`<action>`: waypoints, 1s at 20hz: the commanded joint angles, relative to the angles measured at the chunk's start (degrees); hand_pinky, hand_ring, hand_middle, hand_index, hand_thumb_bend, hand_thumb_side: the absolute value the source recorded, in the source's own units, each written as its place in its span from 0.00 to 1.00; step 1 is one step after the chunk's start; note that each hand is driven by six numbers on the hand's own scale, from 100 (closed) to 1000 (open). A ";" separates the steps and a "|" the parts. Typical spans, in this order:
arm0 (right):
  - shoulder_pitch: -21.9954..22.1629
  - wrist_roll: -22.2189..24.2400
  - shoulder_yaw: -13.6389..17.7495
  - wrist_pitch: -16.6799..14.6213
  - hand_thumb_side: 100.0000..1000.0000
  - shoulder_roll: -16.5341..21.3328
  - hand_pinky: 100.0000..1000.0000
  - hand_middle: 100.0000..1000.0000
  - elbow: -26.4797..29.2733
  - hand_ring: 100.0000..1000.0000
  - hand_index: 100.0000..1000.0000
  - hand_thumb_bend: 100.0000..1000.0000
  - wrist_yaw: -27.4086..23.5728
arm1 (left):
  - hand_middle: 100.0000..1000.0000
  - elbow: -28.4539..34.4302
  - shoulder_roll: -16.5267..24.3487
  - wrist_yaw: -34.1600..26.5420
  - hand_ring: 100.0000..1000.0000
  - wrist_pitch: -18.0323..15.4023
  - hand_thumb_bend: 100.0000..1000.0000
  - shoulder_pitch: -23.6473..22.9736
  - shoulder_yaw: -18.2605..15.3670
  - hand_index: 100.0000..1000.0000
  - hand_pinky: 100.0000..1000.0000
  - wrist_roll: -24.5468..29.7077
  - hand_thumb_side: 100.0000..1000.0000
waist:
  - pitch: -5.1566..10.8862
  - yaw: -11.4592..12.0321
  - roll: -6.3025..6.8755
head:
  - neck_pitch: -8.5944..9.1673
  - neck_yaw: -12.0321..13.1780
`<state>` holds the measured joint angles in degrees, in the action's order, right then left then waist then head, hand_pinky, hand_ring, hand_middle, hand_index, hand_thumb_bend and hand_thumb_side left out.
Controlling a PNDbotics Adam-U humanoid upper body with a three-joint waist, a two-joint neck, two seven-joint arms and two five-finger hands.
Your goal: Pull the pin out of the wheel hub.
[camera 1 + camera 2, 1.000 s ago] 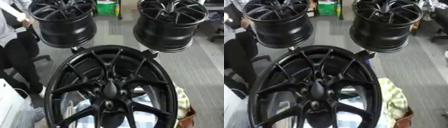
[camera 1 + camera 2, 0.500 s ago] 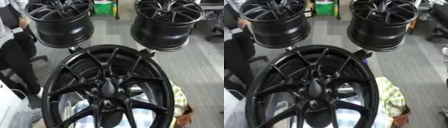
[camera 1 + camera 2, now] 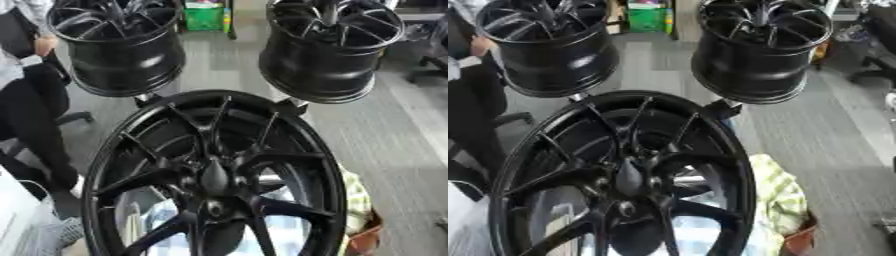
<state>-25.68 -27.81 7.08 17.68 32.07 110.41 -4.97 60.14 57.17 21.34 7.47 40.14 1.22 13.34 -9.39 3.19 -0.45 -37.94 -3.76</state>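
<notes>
Neither hand shows in either view, so their state cannot be told. The wheel hub [image 3: 214, 180] fills the near centre, a black spoked rim standing tilted, with a dark tapered piece [image 3: 214, 176] at its middle; whether that is the pin cannot be told. The right eye view shows more of a yellow-green checked cloth [image 3: 779, 200] at its right. Two more black rims [image 3: 118, 45] [image 3: 328, 47] stand far left and far right raised above a grey floor [image 3: 385, 145].

Black wheel hub [image 3: 214, 175] (two more behind)
</notes>
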 commanded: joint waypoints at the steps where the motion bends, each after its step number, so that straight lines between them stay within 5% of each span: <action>1: -0.72 -0.23 0.69 0.06 0.25 1.34 0.74 0.49 1.09 0.59 0.67 0.44 0.59 | 0.79 0.01 1.67 2.47 0.86 -1.11 0.38 1.25 -0.59 0.92 0.86 0.20 0.44 | 0.90 0.01 0.24 | 0.58 0.08; 5: -0.66 -0.36 0.76 0.03 0.25 1.39 0.74 0.49 1.13 0.59 0.67 0.44 0.65 | 0.76 0.07 1.79 2.25 0.84 -1.41 0.32 1.17 -1.14 0.90 0.84 0.60 0.46 | 1.04 0.11 0.29 | 0.53 0.10; 9: -0.76 -0.43 0.82 0.05 0.25 1.48 0.74 0.49 1.19 0.60 0.67 0.44 0.82 | 0.68 4.86 0.62 -3.72 0.77 -0.28 0.01 1.57 -3.36 0.85 0.77 -3.04 0.46 | 1.20 0.32 0.09 | 0.33 0.04; 15: -2.11 -0.76 1.11 -0.01 0.25 2.10 0.74 0.50 1.72 0.60 0.67 0.44 1.68 | 0.64 38.70 -6.50 -30.12 0.73 -2.55 0.02 -7.90 -10.25 0.85 0.74 -27.42 0.47 | 1.01 1.15 -0.40 | 0.15 0.03; 17: -2.72 -0.72 1.08 -0.03 0.24 2.17 0.74 0.50 2.02 0.60 0.68 0.44 2.13 | 0.64 49.54 -9.59 -30.31 0.74 -3.56 0.08 -12.53 -10.98 0.86 0.75 -33.19 0.43 | 1.10 1.31 -0.71 | -0.03 -0.56; 20: -3.62 -0.61 0.97 -0.12 0.24 2.39 0.74 0.50 2.46 0.60 0.68 0.44 2.92 | 0.66 53.88 -14.72 -26.54 0.75 -10.92 0.14 -16.63 -10.14 0.88 0.76 -36.23 0.42 | 1.20 1.39 -1.15 | -0.12 -0.76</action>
<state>-28.31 -28.35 7.46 17.69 32.41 111.70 -2.65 110.77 43.02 -6.03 -1.06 23.22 -8.32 -21.10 -9.15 4.61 -1.80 -38.17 -4.30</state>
